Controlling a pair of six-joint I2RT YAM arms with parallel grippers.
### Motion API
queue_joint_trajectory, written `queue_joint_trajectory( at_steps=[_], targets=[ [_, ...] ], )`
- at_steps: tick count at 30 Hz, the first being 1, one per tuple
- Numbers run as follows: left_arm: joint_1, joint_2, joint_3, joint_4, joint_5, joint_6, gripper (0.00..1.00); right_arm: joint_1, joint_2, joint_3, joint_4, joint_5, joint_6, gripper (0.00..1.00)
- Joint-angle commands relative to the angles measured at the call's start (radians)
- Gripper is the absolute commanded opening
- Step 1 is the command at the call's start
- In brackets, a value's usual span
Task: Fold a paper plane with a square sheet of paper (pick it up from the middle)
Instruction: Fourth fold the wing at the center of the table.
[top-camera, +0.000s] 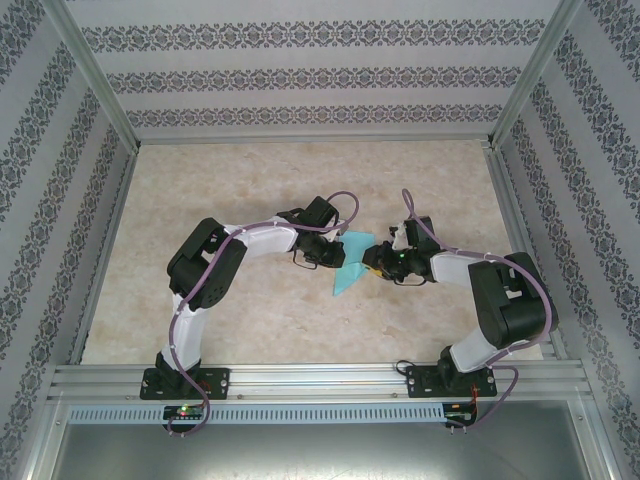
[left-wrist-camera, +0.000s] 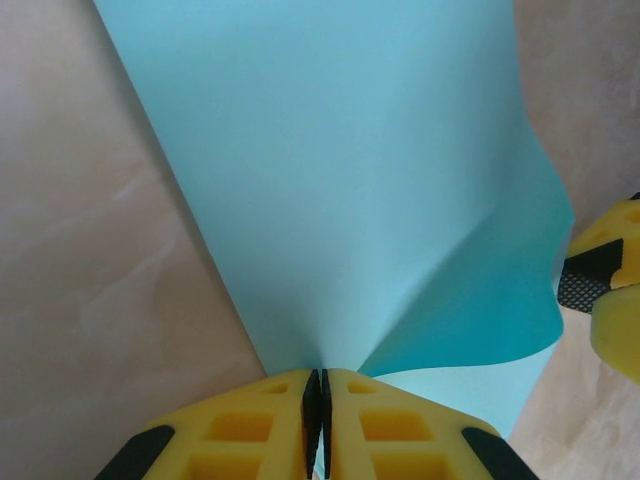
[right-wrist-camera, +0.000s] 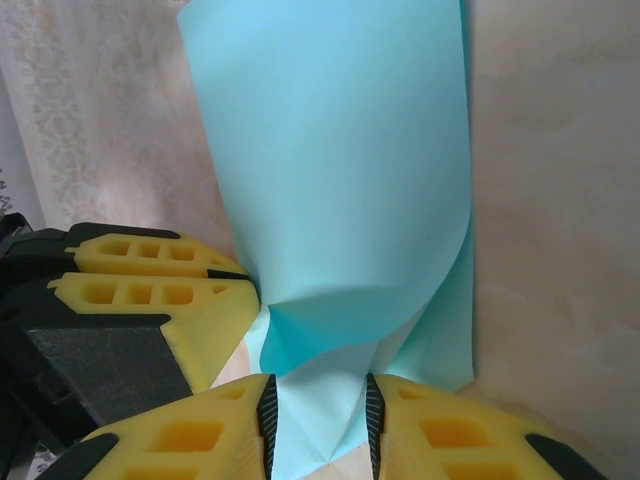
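Note:
The square sheet of paper (top-camera: 350, 264) is light cyan and lies bent and creased between the two arms at the table's middle. My left gripper (left-wrist-camera: 320, 376) is shut on one edge of the sheet (left-wrist-camera: 340, 180), pads pressed together with the paper pinched between them. A loose flap curls over in a darker cyan fold. My right gripper (right-wrist-camera: 318, 398) stands open, its pads apart on either side of a creased corner of the sheet (right-wrist-camera: 330, 170). The left gripper's yellow fingers (right-wrist-camera: 150, 290) sit close at its left. A paper plane is out of view.
The beige marbled table (top-camera: 250, 190) is walled by patterned panels and aluminium posts. A metal rail (top-camera: 320, 380) runs along the near edge, where both arm bases are bolted. The right gripper's yellow finger (left-wrist-camera: 612, 290) shows at the right edge of the left wrist view.

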Motion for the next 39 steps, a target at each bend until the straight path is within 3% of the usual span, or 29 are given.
queue_joint_trajectory(
  at_steps=[1, 8, 20, 28, 39],
  targets=[
    [-0.016, 0.054, -0.052, -0.082, -0.053, 0.030, 0.16, 0.014, -0.017, -0.006, -0.047, 0.045, -0.007, 0.33],
    [-0.016, 0.057, -0.043, -0.082, -0.047, 0.035, 0.16, 0.013, -0.023, -0.017, -0.052, 0.094, 0.007, 0.35],
    [-0.015, 0.066, -0.039, -0.079, -0.040, 0.041, 0.16, 0.016, 0.001, -0.010, 0.012, 0.055, 0.047, 0.36],
    [-0.016, 0.064, -0.038, -0.084, -0.035, 0.043, 0.16, 0.015, -0.004, -0.058, 0.166, -0.026, 0.139, 0.36],
    [-0.016, 0.066, -0.038, -0.082, -0.027, 0.041, 0.17, 0.059, 0.003, -0.088, 0.199, -0.018, 0.141, 0.36]
  ],
)
